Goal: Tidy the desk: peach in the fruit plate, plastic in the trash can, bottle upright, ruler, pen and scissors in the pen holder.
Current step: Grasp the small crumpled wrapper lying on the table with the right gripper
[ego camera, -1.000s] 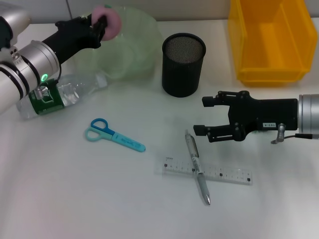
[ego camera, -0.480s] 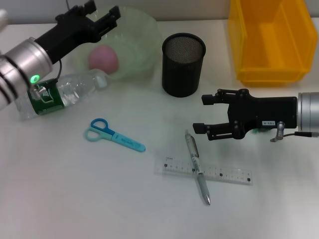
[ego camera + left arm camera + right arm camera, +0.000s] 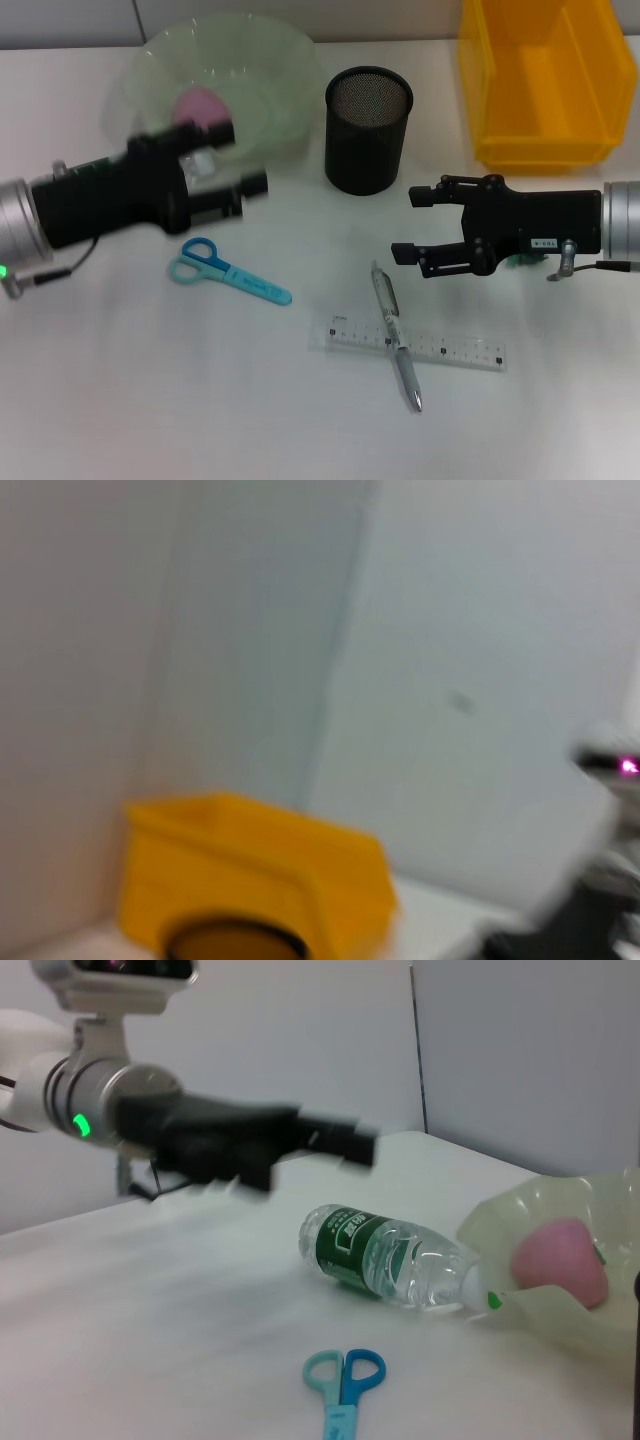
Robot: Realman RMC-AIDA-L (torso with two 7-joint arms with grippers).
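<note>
Overhead, I log: peach (image 3: 199, 101) in plate (image 3: 285, 60); left tool (image 3: 238, 158) fingers apart, empty, above bottle; right tool (image 3: 415, 228) apart, empty, near pen holder (image 3: 368, 129); scissors (image 3: 229, 271), pen (image 3: 396, 336) across ruler (image 3: 417, 346) on surface (image 3: 150, 390). Right wrist: bottle (image 3: 388, 1256) lying flat beside plate.

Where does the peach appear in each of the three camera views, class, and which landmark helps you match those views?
Head view: the peach lies in the pale green fruit plate, at the far left of the desk, beyond the left gripper.
Left wrist view: the peach is not in it.
Right wrist view: the peach sits inside the plate, beside the lying bottle.
Shared landmark: the fruit plate, in the head and right wrist views.
</note>
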